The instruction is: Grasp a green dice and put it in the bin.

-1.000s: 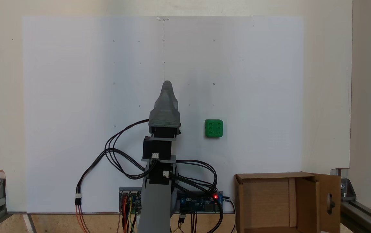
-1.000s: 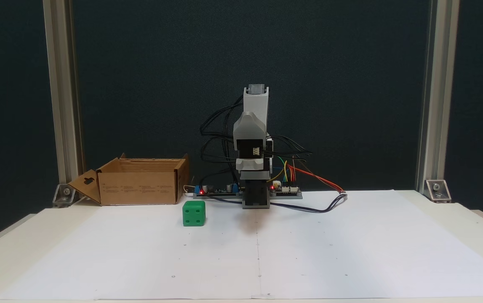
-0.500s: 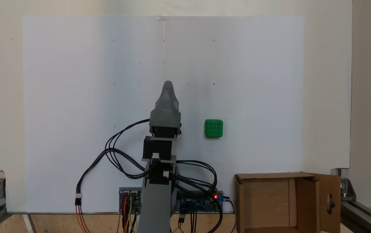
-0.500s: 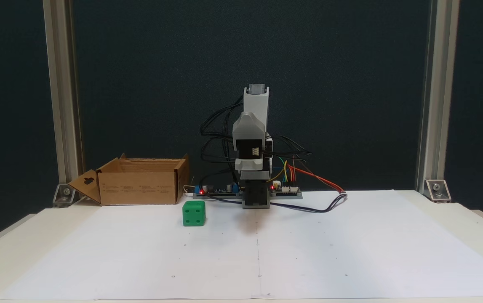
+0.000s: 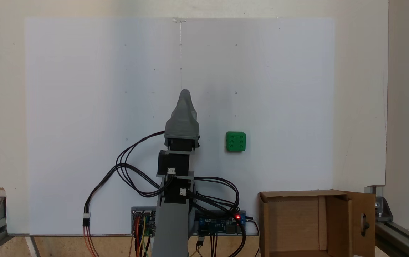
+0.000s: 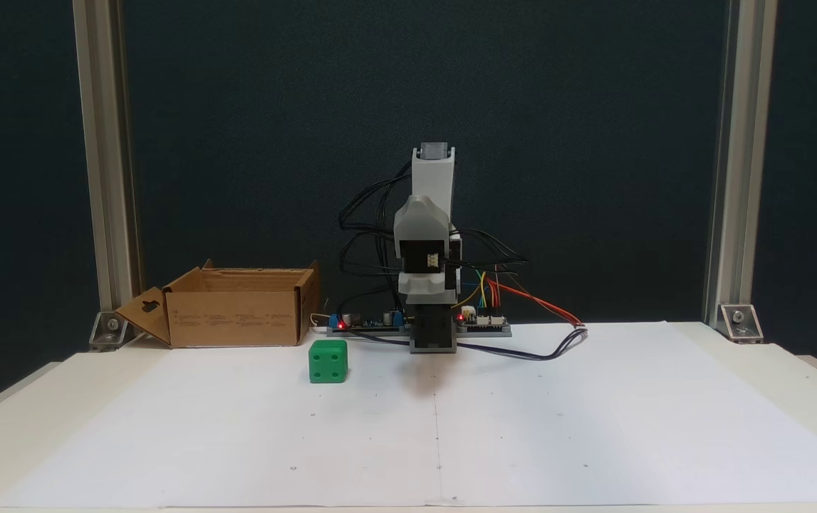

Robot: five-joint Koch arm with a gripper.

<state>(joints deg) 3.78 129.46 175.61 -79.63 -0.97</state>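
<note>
The green dice [image 5: 235,141] lies on the white paper, right of the arm in a fixed view and left of it, near the table's back, in another [image 6: 328,360]. The bin [image 5: 298,223] is a brown cardboard box with an open flap splayed outward, which has a keyhole cut-out; it stands at the bottom right [image 6: 237,313]. My gripper [image 5: 185,93] is a grey tapered piece on the folded arm, pointing out over the paper [image 6: 421,212], well apart from the dice. Only one tip shows, so whether the jaws are open or shut cannot be told. Nothing is held.
Circuit boards [image 5: 222,223] and looping cables [image 5: 126,171] lie around the arm's base. Aluminium frame posts [image 6: 102,171] stand at the table's back corners. The white paper sheet [image 5: 83,107] covers most of the table.
The gripper head has dipped slightly lower in the front-facing fixed view. The dice and the bin have not moved.
</note>
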